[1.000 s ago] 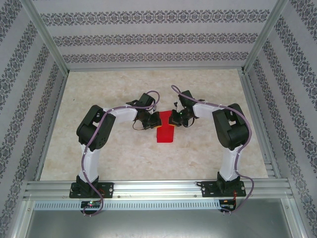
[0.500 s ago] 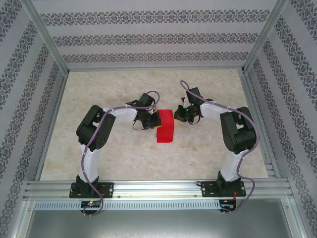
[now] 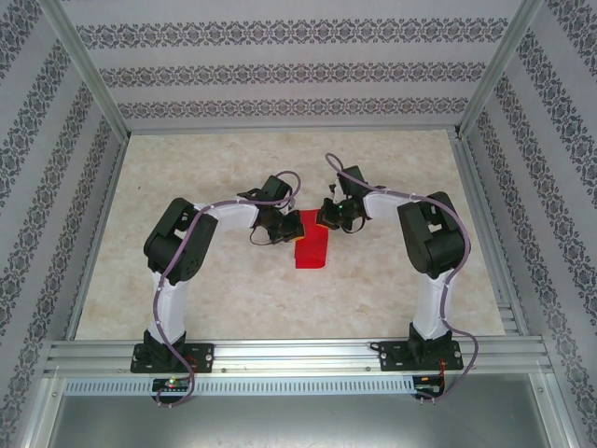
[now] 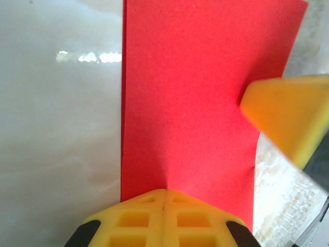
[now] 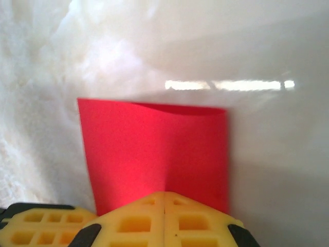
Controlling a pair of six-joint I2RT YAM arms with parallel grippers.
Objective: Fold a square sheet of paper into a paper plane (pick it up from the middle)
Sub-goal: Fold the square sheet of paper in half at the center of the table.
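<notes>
The square sheet of paper (image 3: pixel 312 252) lies folded into a narrow red rectangle at the table's middle, its far edge bulging in a loose loop (image 5: pixel 154 109). No paper plane is in view. My left gripper (image 3: pixel 297 227) is shut, its yellow tips (image 4: pixel 164 191) resting on the sheet (image 4: pixel 190 103) from the left. My right gripper (image 3: pixel 324 222) is shut too, its tips (image 5: pixel 164 194) set on the red paper (image 5: pixel 149 154) from the right. A faint dent runs out from each pair of tips. One right finger (image 4: pixel 288 113) overlaps the sheet's edge.
The marbled table top (image 3: pixel 205 289) is ringed by aluminium rails (image 3: pixel 298 355) and patterned walls. Both arms arch inward from their bases at the near edge, meeting over the paper. One yellow finger of the left gripper (image 5: pixel 36 226) shows low in the right wrist view.
The right gripper swung off to the right, letting the sheet's far end spring up, then came back onto it. The left gripper has stayed put on the paper.
</notes>
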